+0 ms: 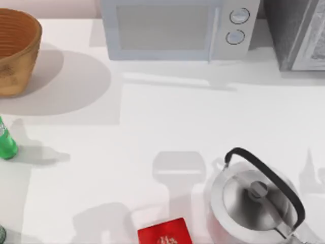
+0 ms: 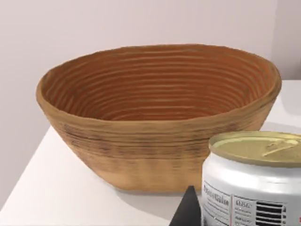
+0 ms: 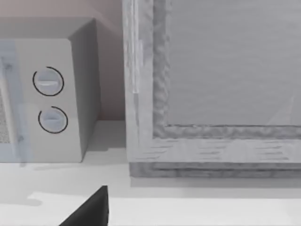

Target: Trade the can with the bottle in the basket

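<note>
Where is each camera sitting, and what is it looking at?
Top view: above the table, looking down at basket, bottle, microwave, kettle.
Left wrist view: on my left arm, facing the basket and can; a dark fingertip shows.
Right wrist view: on my right arm, facing the microwave; a dark fingertip shows.
Shared: basket, microwave.

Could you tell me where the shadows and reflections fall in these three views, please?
Top view: the basket casts a broad soft shadow toward the table's right; the bottle throws a small one likewise; the kettle shows bright sheen. Left wrist view: the can has a dull gold top with mild highlights. Right wrist view: the microwave shades the table beside it.
</note>
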{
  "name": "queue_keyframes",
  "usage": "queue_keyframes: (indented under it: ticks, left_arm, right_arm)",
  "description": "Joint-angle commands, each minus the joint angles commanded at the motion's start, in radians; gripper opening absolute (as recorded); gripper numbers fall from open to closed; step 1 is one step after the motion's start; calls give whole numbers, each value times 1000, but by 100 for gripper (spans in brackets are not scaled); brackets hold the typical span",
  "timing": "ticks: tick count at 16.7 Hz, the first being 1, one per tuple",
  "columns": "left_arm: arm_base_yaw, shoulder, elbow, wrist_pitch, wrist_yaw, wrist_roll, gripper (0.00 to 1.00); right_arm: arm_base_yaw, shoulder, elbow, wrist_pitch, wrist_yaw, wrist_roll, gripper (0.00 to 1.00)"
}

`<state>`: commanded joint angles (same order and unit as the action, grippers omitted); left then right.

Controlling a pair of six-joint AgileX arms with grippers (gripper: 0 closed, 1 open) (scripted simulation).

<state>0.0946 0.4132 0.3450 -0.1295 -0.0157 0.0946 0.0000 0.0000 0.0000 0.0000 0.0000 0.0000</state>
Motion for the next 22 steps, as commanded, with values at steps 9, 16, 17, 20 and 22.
queue_keyframes:
  ticks: [9,16,17,20,22]
  left_arm:
    - [-95,-413,-345,129,16,-95,0]
    - [-95,-387,-327,143,29,-90,0]
    - [-98,-362,-308,162,44,-89,0]
    - [-119,-220,-223,270,114,-91,0]
    - [-136,-77,-154,370,172,-98,0]
  right_arm:
    - [0,0,0,0,0,0,100]
    - [0,0,0,0,0,0,100]
    - [0,0,0,0,0,0,100]
    - [0,0,0,0,0,0,100]
    - [0,0,0,0,0,0,100]
